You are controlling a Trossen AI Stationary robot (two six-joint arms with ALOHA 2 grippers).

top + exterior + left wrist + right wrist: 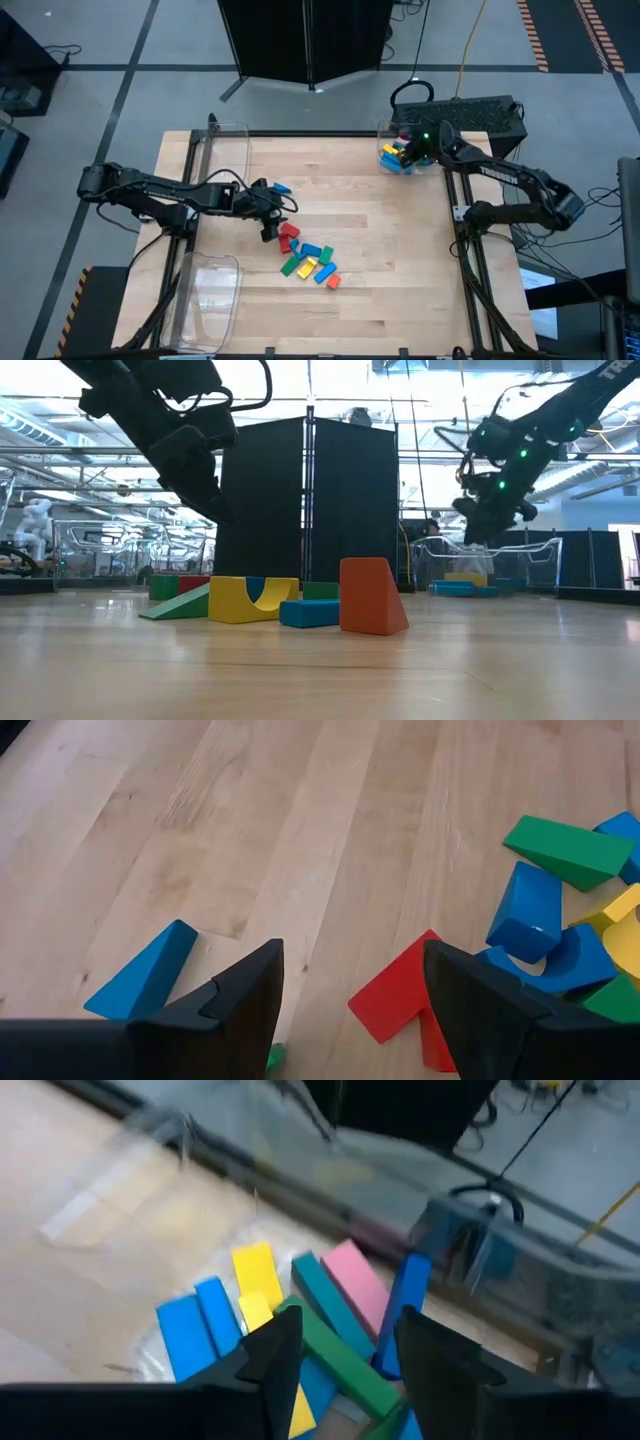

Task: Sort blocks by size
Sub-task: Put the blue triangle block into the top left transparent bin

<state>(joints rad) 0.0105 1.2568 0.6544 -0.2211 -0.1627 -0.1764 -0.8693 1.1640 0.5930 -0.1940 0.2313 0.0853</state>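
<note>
A pile of coloured blocks (pixel 308 260) lies on the wooden table near its middle; the low view shows an orange wedge (pixel 370 595), a yellow arch (pixel 250 600) and a green wedge (pixel 182 605). My left gripper (pixel 268 218) is open just left of the pile, its fingers well above the table and a red block (pixel 395 1005) below them, with a blue wedge (pixel 145 975) beside it. My right gripper (pixel 414 150) is open over the clear bin (pixel 385 135) at the far right. That bin holds long bars: green (pixel 340 1365), pink (pixel 355 1280), yellow (pixel 252 1275) and blue (pixel 185 1335).
A second clear bin (pixel 226 150) stands at the table's far left and a third (pixel 212 290) at its near left. A lone blue block (pixel 282 188) lies far of my left gripper. A black box (pixel 470 112) sits behind the far right corner.
</note>
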